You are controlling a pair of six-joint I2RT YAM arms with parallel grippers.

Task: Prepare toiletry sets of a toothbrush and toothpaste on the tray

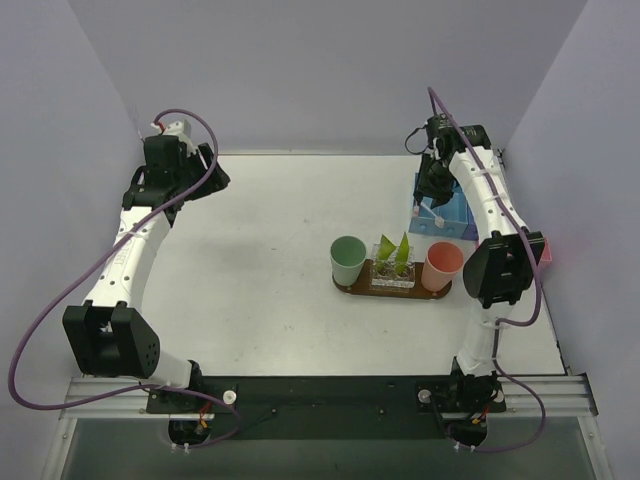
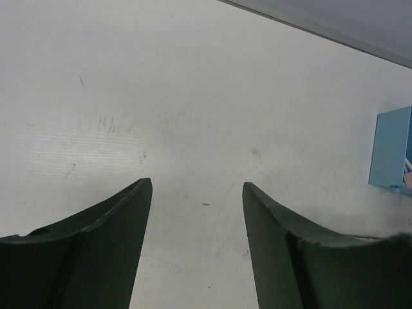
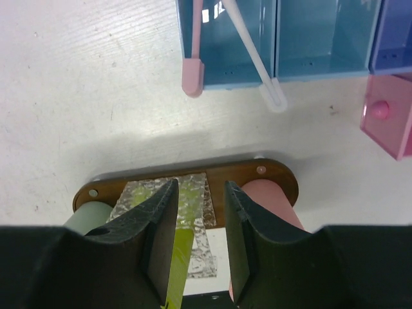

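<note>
The whitish toothbrush (image 3: 252, 55) lies slanted in the blue bin (image 3: 322, 71) just beyond the tray (image 3: 273, 180), its head poking over the bin's front lip. I judge it light, stiff and slick, and thin enough to twist out of a loose pinch, so I'd take the shaft near that overhanging end. Two toothpaste tubes (image 1: 386, 250) stand on the tray between a mint cup (image 1: 347, 258) and a pink cup (image 1: 441, 265). My right gripper (image 3: 199, 187) hangs over the tray's far edge, jaws apart, holding nothing. The left gripper (image 2: 196, 183), well left of the tray, gapes empty.
</note>
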